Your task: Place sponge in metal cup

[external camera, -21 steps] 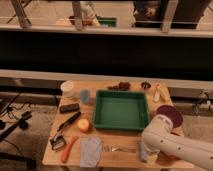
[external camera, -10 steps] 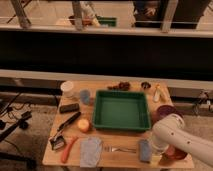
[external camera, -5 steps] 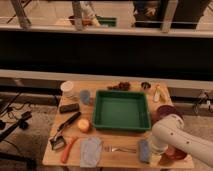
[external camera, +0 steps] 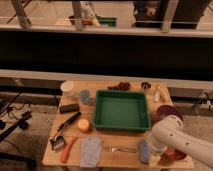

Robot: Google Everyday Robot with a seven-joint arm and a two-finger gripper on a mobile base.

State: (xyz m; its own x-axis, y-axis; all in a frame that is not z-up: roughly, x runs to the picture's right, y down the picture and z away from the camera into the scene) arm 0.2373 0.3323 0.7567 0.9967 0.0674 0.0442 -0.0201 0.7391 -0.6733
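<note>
The sponge (external camera: 143, 151), a small blue-grey block, lies near the table's front edge, right of a fork. My gripper (external camera: 153, 146) is low over the table just to the right of the sponge, mostly covered by my white arm (external camera: 172, 134), which comes in from the lower right. Whether it touches the sponge is hidden. The metal cup (external camera: 145, 85), small and dark, stands at the back of the table behind the green tray's right corner, far from the gripper.
A green tray (external camera: 121, 124) fills the table's middle. Left of it stand a white cup (external camera: 66, 89), a blue-grey plastic cup (external camera: 85, 96), a black block (external camera: 69, 107) and an orange fruit (external camera: 83, 125). A grey cloth (external camera: 91, 151), a carrot (external camera: 68, 148) and a fork (external camera: 119, 149) lie in front. A purple bowl (external camera: 167, 112) sits on the right.
My arm shifted right from two seconds ago, uncovering the sponge. Over the last second it has barely moved.
</note>
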